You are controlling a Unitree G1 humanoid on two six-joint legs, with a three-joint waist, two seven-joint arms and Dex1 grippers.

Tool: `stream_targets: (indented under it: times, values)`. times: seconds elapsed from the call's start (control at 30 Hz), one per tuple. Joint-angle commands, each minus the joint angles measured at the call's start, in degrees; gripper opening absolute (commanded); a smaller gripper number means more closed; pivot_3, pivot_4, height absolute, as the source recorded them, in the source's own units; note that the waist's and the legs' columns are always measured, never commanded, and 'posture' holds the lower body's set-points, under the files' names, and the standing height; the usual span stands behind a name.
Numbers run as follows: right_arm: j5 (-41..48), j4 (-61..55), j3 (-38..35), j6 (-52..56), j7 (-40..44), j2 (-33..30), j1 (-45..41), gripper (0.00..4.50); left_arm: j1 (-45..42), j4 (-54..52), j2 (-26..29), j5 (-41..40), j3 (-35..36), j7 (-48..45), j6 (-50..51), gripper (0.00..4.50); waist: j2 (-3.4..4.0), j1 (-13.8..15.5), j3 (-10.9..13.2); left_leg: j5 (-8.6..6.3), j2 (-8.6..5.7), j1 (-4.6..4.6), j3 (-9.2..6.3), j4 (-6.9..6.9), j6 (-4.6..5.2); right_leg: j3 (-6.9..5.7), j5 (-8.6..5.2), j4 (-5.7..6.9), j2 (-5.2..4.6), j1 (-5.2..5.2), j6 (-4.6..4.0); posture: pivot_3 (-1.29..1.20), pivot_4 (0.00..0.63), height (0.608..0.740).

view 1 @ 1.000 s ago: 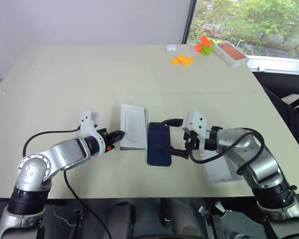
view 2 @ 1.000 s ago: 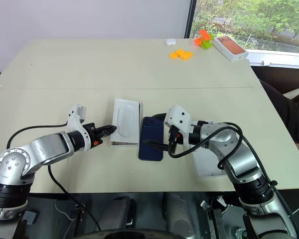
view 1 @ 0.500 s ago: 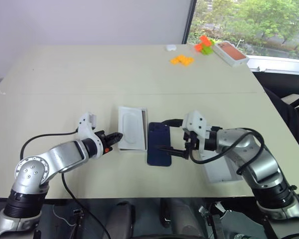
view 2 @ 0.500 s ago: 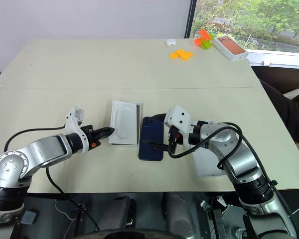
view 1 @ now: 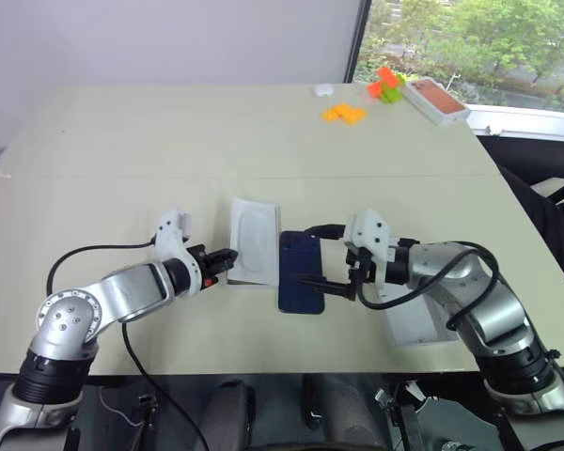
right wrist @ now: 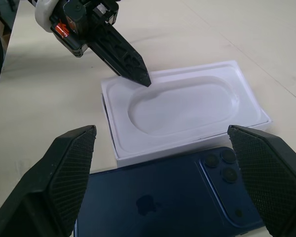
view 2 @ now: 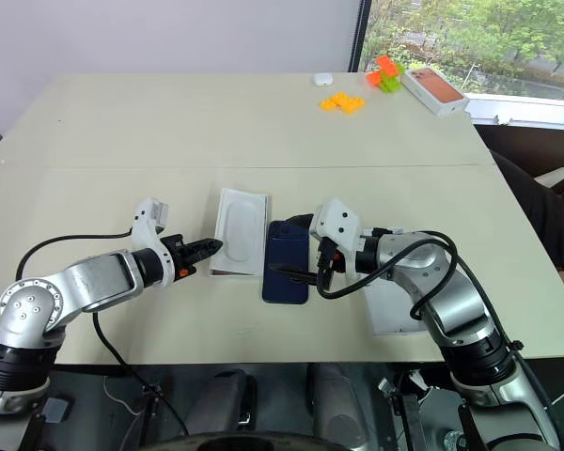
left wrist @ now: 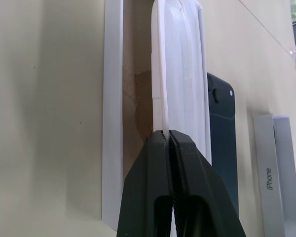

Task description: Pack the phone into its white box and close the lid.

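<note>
Right wrist view: phone [right wrist: 167,197] lies between open right gripper's [right wrist: 163,182] jaws.

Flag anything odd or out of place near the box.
The insert is tipped up on one edge in the white box, pinched by the shut left gripper. The phone lies face down on the table beside it.

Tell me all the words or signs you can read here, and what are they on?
"iPhone": printed in grey along the side wall of the lid, which lies on the table beside the phone.
An apple-shaped logo, no letters: on the dark blue back of the phone.
The white box with a salmon-orange top at the far edge of the table: any print there is too small to read.
The flat white insert: no text on it.
</note>
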Motion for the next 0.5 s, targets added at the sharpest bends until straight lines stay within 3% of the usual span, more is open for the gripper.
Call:
stream_targets:
  times: [0.03,0.1,0.3,0.5]
  values:
    - [0.7,-2.3,-0.9,-0.4,-0.1,0.1,-0.4,4.5,-1.0,-0.6,0.3,-0.1,0.1,-0.8,0.5,0.32,0.0,0.0,0.0,0.0,0.0,0.0,0.0,0.0,0.0,0.0,0.0,0.0,0.0,0.0,0.0,0.0,0.15,0.74]
    - [0.7,-2.2,-0.9,-0.5,-0.1,0.1,-0.5,4.5,-1.0,-0.8,0.4,-0.3,0.1,-0.7,0.6,0.99,0.0,0.0,0.0,0.0,0.0,-0.01,0.0,0.0,0.0,0.0,0.0,-0.01,0.0,0.0,0.01,0.0,0.15,0.74]
    - [0.6,-2.1,-0.8,-0.5,-0.1,0.2,-0.6,4.5,0.6,-3.1,2.1,-2.2,1.8,-1.8,0.8,4.0,0.0,-0.1,0.0,0.0,0.0,0.01,0.0,-0.01,0.0,0.0,-0.01,-0.01,-0.04,0.0,0.01,0.0,0.15,0.74]
    - [0.6,-2.0,-0.7,-0.4,-0.1,0.3,-0.8,4.5,6.4,-7.7,9.1,-3.9,7.3,-7.8,2.4,4.0,0.03,-0.2,0.0,0.0,0.07,0.01,-0.01,-0.07,0.0,0.0,-0.02,0.0,0.0,-0.05,0.02,0.0,0.15,0.74]
